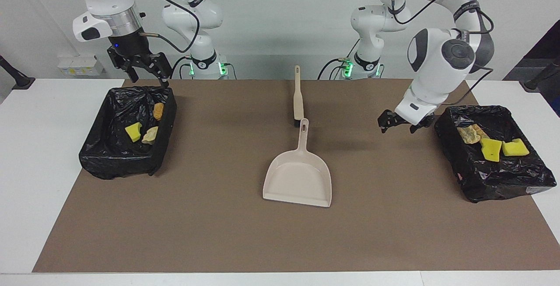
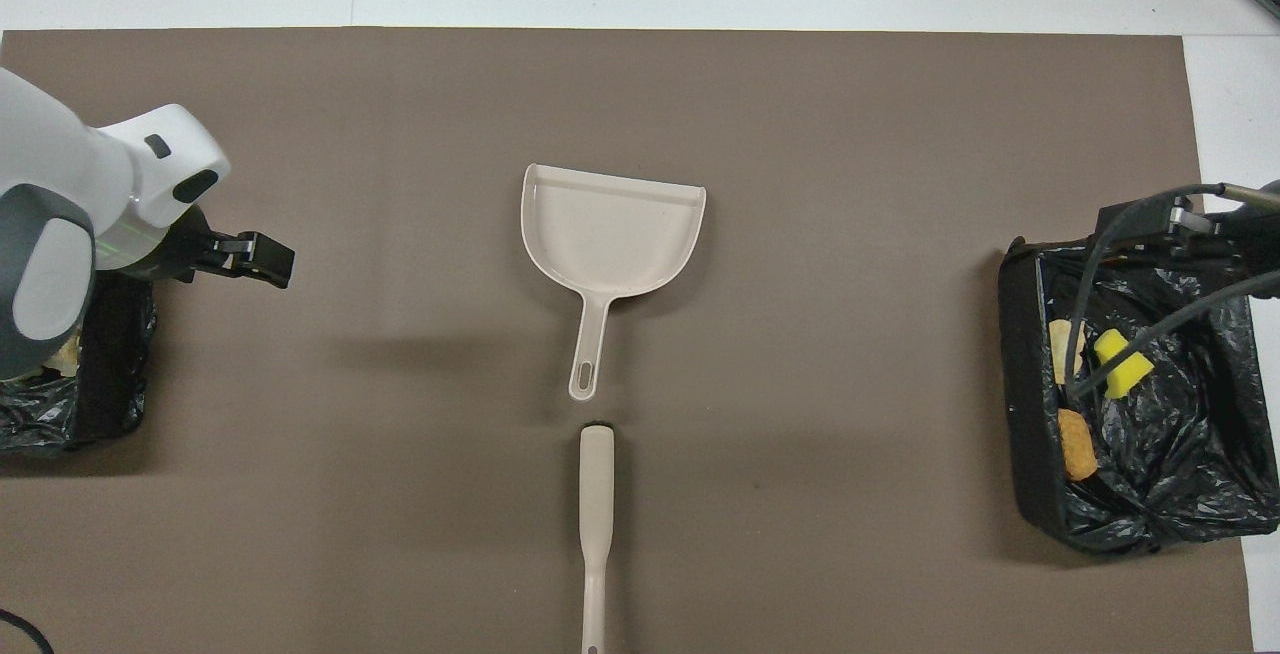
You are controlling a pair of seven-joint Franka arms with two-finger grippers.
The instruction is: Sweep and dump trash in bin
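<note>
Left claw (image 1: 398, 123) — facing view: spread, empty, hanging over bare brown mat (image 1: 218, 233) just beside the bin at the left arm's end (image 1: 494, 185). Right claw (image 1: 142, 71) — spread, empty, poised over the robot-side rim of the bin at the right arm's end (image 1: 109, 163); waiting.

Trash at the left arm's end (image 1: 491, 149): yellow sponge chunks and a tan lump, all inside that bin. Trash at the right arm's end (image 1: 141, 131): one yellow chunk, two brownish lumps, inside the other bin. None visible loose on the mat; by that reading, sweeping done or nearly done.

Dustpan (image 1: 298, 180): flat mid-mat, scoop empty, handle pointing toward the robots. Brush handle (image 1: 298, 98): nearer the robots, end to end with the dustpan handle, almost touching. Long axis of both — straight along the near-far line, midway between the arms. Left claw closer to the handles than the right; handles lying toward the table's middle from it, well apart.

Overhead view: left claw (image 2: 243, 256) seen over mat beside the bin at the left arm's end (image 2: 100, 414), wrist covering most of that bin's contents. Dustpan (image 2: 610, 239) and brush handle (image 2: 596, 494) in one line, small gap between them clear here — less so from the front. Bin at the right arm's end (image 2: 1030, 494) with trash (image 2: 1120, 370) partly crossed by cables; right claw largely out of frame. Height above mat readable only from the facing view.
</note>
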